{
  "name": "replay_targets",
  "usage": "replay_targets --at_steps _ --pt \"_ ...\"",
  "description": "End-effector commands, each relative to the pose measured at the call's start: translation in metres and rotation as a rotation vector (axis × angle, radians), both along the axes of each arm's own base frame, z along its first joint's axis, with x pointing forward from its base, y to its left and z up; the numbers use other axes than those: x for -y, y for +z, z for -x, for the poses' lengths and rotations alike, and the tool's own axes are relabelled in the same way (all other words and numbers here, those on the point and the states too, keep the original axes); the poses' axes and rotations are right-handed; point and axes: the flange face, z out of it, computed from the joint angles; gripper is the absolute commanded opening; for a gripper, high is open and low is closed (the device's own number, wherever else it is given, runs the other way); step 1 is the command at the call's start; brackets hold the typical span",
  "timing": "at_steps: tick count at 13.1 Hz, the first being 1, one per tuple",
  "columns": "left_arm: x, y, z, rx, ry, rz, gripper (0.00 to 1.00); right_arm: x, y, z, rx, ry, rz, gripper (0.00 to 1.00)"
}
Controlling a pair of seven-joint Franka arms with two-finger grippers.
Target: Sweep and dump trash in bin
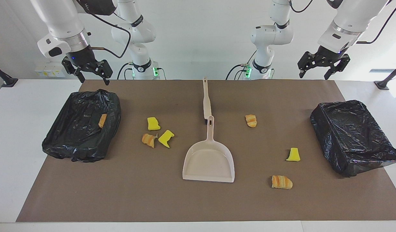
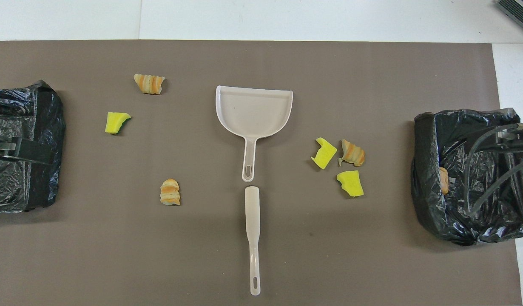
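Note:
Several pieces of trash lie on the brown mat (image 1: 120, 193). Two yellow foam chunks (image 1: 153, 123) (image 2: 351, 183) and a croissant bit (image 1: 148, 140) cluster beside the bin (image 1: 72, 141) (image 2: 427, 204) at the right arm's end. Another croissant bit (image 1: 102, 120) (image 2: 443, 179) lies in that bin. A croissant (image 1: 251, 120), a yellow chunk (image 1: 293, 155) and a further croissant (image 1: 281, 182) lie toward the second bin (image 1: 352, 135) (image 2: 44, 178). The beige dustpan (image 1: 208, 161) (image 2: 253, 110) and brush (image 1: 206, 103) (image 2: 253, 238) lie mid-mat. My right gripper (image 1: 93, 79) and left gripper (image 1: 314, 76) hang open and empty, each high over its own end's bin.
Both bins are lined with black plastic bags. White tabletop (image 1: 24, 129) borders the mat on three sides. The dustpan's handle points toward the robots, almost touching the brush's head.

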Motion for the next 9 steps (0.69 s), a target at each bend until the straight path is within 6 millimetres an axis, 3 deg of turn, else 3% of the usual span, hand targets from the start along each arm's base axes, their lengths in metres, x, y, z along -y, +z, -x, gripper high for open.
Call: replay_targets --at_steps 1,6,9 --pt "-0.001 0.000 0.005 0.019 0.000 -0.001 1.00 0.002 0.002 0.004 0.009 0.016 -0.020 1.00" --pt "-0.008 0.001 -0.006 0.080 0.015 0.007 1.00 0.002 0.002 0.004 0.009 0.016 -0.020 1.00" --pt "-0.008 -0.002 0.000 0.039 0.023 0.003 1.00 0.002 0.002 0.004 0.009 0.016 -0.020 1.00"
